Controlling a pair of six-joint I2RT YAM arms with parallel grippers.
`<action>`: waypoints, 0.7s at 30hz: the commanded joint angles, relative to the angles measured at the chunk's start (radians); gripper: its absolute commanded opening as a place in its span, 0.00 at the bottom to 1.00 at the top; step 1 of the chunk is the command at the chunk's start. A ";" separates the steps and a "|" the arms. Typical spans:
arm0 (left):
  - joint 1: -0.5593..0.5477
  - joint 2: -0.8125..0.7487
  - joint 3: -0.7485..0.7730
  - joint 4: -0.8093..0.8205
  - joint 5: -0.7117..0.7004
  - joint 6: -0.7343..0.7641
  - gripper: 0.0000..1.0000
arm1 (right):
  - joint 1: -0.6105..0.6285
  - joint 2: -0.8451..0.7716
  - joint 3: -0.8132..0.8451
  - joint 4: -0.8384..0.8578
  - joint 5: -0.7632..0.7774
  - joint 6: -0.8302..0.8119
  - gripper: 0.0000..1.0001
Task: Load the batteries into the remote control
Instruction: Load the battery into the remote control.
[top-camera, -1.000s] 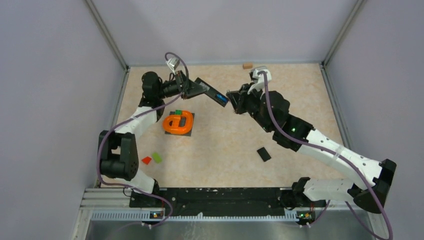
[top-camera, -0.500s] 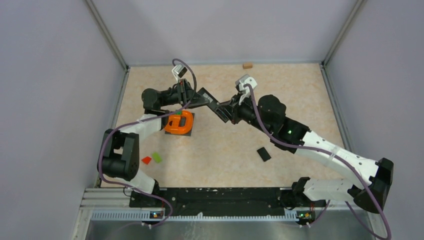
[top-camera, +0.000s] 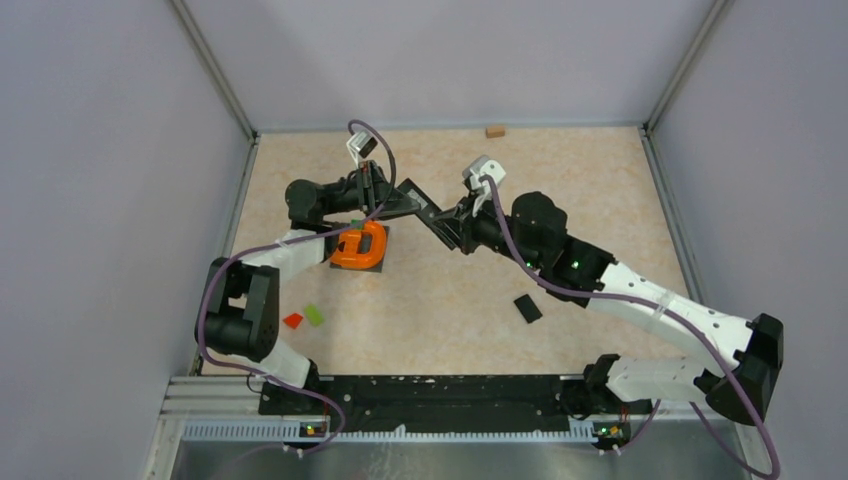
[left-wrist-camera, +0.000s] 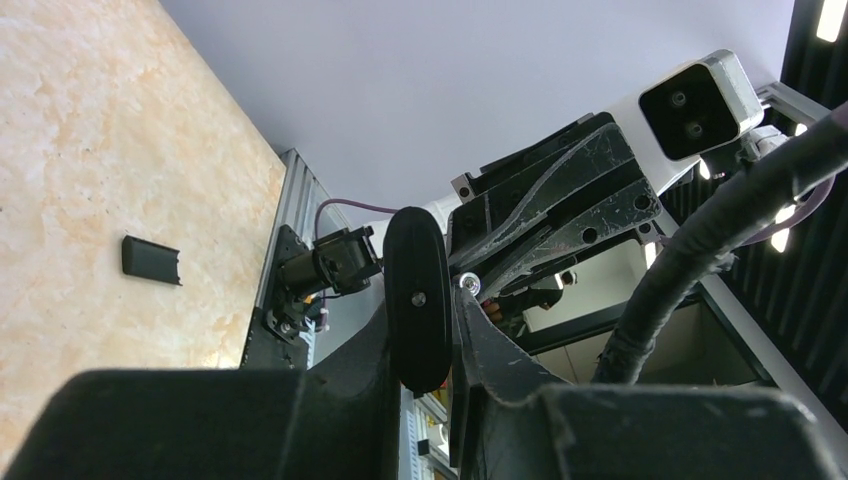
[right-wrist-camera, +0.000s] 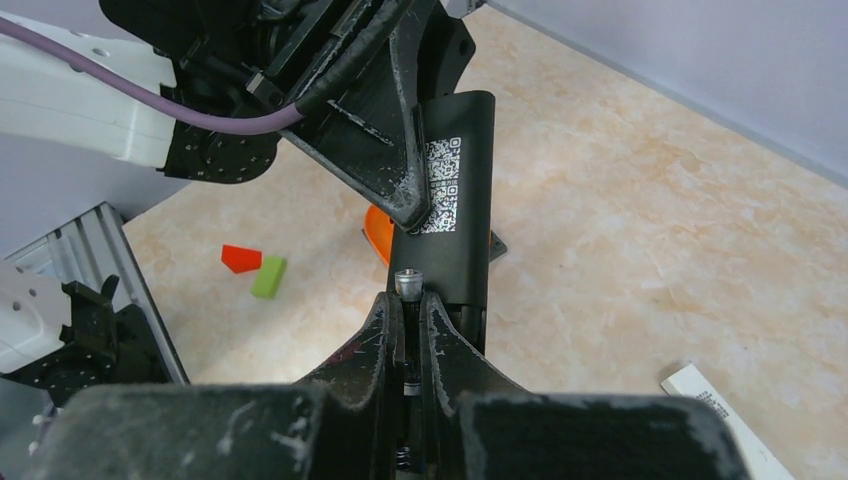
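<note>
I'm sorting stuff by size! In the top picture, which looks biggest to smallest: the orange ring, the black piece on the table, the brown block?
1. orange ring
2. black piece
3. brown block, but it's farthest away, so unsure

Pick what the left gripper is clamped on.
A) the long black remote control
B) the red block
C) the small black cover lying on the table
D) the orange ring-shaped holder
A: the left gripper has its fingers closed on either side of the long black remote control, holding it up in the air.
</note>
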 joint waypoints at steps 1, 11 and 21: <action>-0.004 0.003 0.009 0.034 -0.003 0.010 0.00 | -0.001 0.002 -0.001 0.018 -0.017 -0.025 0.00; -0.004 0.006 0.012 -0.003 -0.009 0.040 0.00 | -0.001 -0.012 0.013 -0.093 -0.006 -0.035 0.00; -0.004 0.012 0.012 -0.010 -0.011 0.043 0.00 | -0.001 -0.014 0.018 -0.120 -0.009 0.003 0.00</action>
